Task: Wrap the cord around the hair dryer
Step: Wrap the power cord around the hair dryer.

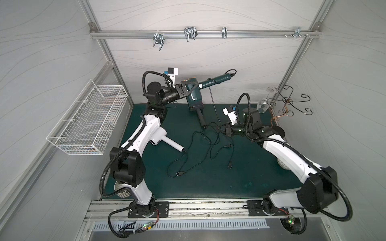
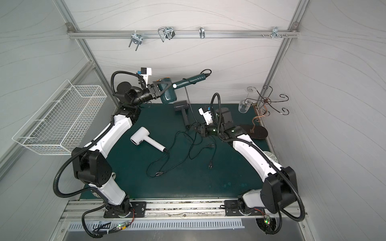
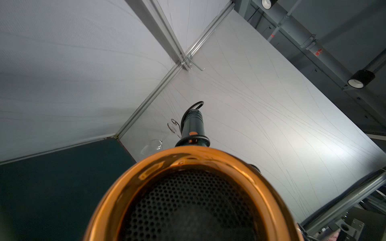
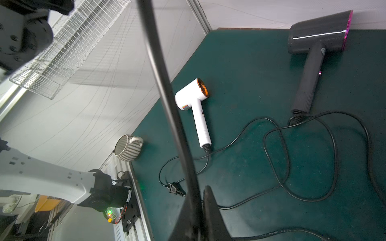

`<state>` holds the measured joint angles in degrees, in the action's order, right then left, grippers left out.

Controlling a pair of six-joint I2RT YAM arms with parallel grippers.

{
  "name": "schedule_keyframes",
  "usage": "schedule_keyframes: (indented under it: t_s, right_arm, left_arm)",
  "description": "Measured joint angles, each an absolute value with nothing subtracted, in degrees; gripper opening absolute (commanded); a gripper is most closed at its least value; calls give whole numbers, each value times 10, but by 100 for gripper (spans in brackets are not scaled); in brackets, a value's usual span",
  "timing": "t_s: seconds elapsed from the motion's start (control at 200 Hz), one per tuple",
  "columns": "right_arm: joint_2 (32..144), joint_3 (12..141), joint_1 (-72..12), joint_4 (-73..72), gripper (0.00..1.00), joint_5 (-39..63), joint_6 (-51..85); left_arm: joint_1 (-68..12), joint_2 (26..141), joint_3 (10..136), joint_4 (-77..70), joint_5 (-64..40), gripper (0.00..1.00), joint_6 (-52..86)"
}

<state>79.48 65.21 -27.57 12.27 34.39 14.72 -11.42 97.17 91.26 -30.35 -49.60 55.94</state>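
The dark teal hair dryer (image 1: pixel 193 95) (image 2: pixel 168 96) is held up above the back of the green mat (image 1: pixel 240 177). My left gripper (image 1: pixel 192 87) (image 2: pixel 165 88) is shut on its body. The left wrist view is filled by its copper rear ring (image 3: pixel 188 158), with the handle (image 3: pixel 193 123) pointing away. The black cord (image 1: pixel 212 98) (image 2: pixel 188 98) loops out of the handle end, crosses the handle once and hangs down to my right gripper (image 1: pixel 222 128) (image 2: pixel 198 130). In the right wrist view the cord (image 4: pixel 158 79) runs between the nearly closed fingers of that gripper (image 4: pixel 200 198).
A white hair dryer (image 2: pixel 144 139) (image 4: pixel 194 98) and a dark grey one (image 2: pixel 181 108) (image 4: pixel 313 52) lie on the mat, their cords (image 1: pixel 200 146) tangled mid-table. A wire basket (image 1: pixel 89 119) hangs left. A glass rack (image 1: pixel 288 102) stands back right, and a striped cup (image 4: pixel 127 148) sits near the front edge.
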Motion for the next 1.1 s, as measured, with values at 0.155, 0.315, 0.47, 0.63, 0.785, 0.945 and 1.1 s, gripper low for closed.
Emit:
schedule_keyframes:
  t_s: [0.155, 0.315, 0.47, 0.63, 0.785, 0.945, 1.1]
  right_arm:
    - [824, 642, -278, 111, 23, 351, 161]
    - [847, 627, -298, 90, 31, 352, 165]
    - [856, 608, -317, 86, 53, 316, 144]
    - [857, 601, -319, 86, 61, 256, 93]
    - [903, 616, -323, 82, 63, 217, 41]
    - [980, 638, -344, 83, 63, 188, -9]
    - [1029, 677, -371, 83, 63, 178, -46]
  left_arm:
    - [-103, 965, 931, -312, -465, 0, 560]
    - [-96, 955, 932, -320, -454, 0, 562]
    - [-95, 953, 932, -320, -454, 0, 565]
    - [-92, 950, 932, -320, -454, 0, 572]
    - [-90, 945, 932, -321, -453, 0, 575]
    - [-89, 940, 932, -326, -453, 0, 578]
    - [-88, 934, 932, -329, -452, 0, 579]
